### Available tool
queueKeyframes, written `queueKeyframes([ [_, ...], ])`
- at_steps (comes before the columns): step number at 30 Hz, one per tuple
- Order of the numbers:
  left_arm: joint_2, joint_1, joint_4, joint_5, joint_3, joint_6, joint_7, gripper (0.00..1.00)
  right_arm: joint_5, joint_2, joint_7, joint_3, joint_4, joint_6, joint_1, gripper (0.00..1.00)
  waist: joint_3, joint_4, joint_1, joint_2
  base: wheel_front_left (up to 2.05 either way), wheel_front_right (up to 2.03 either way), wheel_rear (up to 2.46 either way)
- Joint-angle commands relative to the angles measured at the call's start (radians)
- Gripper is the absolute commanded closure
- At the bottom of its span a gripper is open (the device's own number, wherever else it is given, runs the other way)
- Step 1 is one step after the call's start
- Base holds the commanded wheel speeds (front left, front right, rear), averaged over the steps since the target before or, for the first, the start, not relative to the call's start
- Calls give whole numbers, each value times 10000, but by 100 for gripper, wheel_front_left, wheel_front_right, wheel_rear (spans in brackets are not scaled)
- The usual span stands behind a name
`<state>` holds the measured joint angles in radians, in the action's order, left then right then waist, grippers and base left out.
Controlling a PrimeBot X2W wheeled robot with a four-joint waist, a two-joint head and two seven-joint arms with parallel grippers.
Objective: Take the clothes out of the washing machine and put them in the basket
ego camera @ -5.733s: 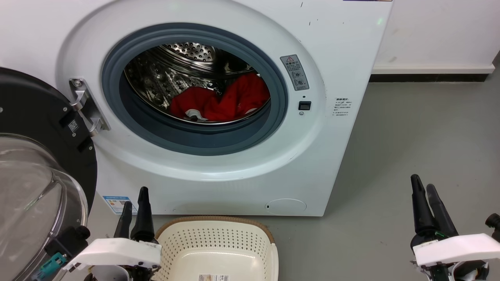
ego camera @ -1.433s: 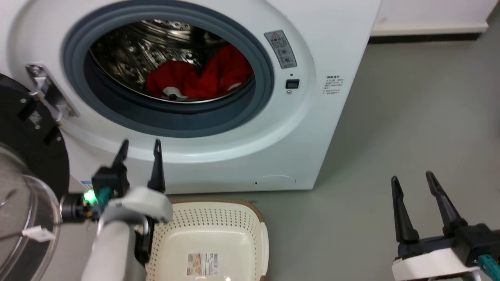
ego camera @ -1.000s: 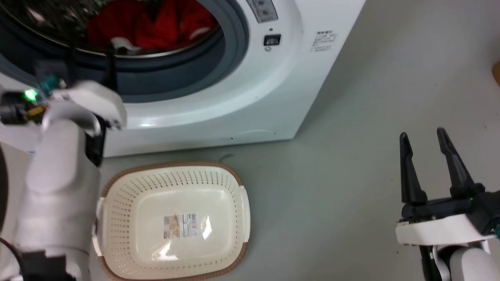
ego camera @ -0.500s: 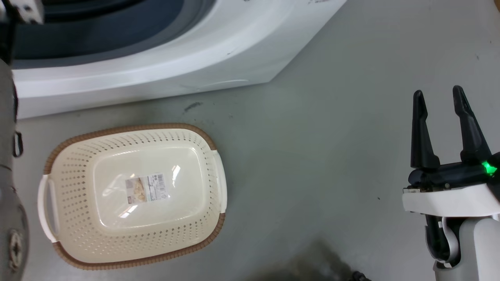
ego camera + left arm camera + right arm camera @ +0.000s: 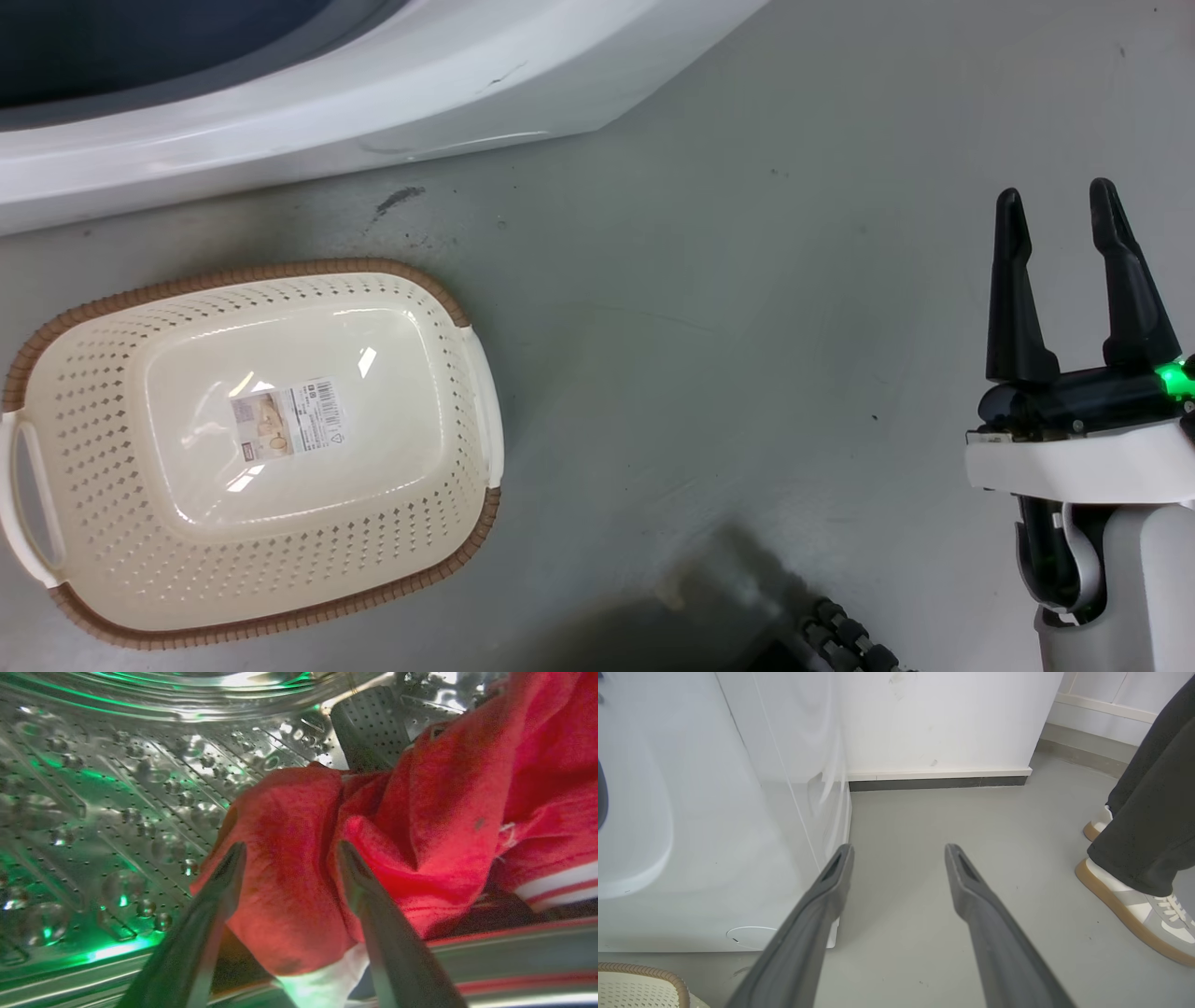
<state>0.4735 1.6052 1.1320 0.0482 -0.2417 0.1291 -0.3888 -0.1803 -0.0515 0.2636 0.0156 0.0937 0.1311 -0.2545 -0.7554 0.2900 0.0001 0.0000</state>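
Note:
In the left wrist view my left gripper (image 5: 287,849) is inside the washing machine's perforated steel drum (image 5: 117,812), open, its two fingers straddling a fold of the red clothes (image 5: 289,882). A second red garment with white stripes (image 5: 551,858) lies to the right. The head view shows the machine's white lower front (image 5: 373,84) at the top, and the empty cream basket (image 5: 112,560) on the floor at the left. My right gripper (image 5: 1055,201) hovers open over bare floor at the right, holding nothing; it also appears in the right wrist view (image 5: 899,851).
A person's dark trouser legs and pale shoes (image 5: 1134,896) stand on the grey floor to the right of my right gripper. The washing machine's side (image 5: 761,812) and a white wall with a dark skirting (image 5: 938,783) lie ahead of it.
The head camera has tilted down, so the drum and left arm left its picture. The left gripper went down and forward into the drum. The right gripper stayed open.

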Motion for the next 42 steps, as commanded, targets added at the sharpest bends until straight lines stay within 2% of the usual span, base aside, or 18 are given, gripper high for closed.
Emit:
queueKeyframes([
  [1,149,159,61,91,-112,-4,-209,0,-50,23,19,-10,42,-7,-151,0,-91,58,-1,0,0,0,0],
  [8,441,391,215,591,-659,-2,-1137,0,-151,23,19,34,74,-7,-193,0,-350,128,-1,0,0,0,0],
  [18,611,32,234,919,-997,-14,-1151,0,-220,22,19,57,35,-7,-294,0,-509,148,-1,0,0,0,0],
  [19,599,5,221,918,-1046,-14,-1150,55,-211,22,19,59,29,-7,-292,0,-510,144,-1,0,0,0,0],
  [20,583,-26,206,927,-1081,-14,-1140,100,-195,22,19,57,24,-7,-285,0,-505,138,-1,0,0,0,0],
  [34,335,-469,-969,1060,-1267,-330,-462,100,-50,22,19,123,-52,-7,-118,0,-155,3,-1,0,0,0,0],
  [42,114,-1663,-1726,1748,-955,-293,781,100,168,20,19,142,-171,-7,65,0,703,-315,-1,0,0,0,0],
])
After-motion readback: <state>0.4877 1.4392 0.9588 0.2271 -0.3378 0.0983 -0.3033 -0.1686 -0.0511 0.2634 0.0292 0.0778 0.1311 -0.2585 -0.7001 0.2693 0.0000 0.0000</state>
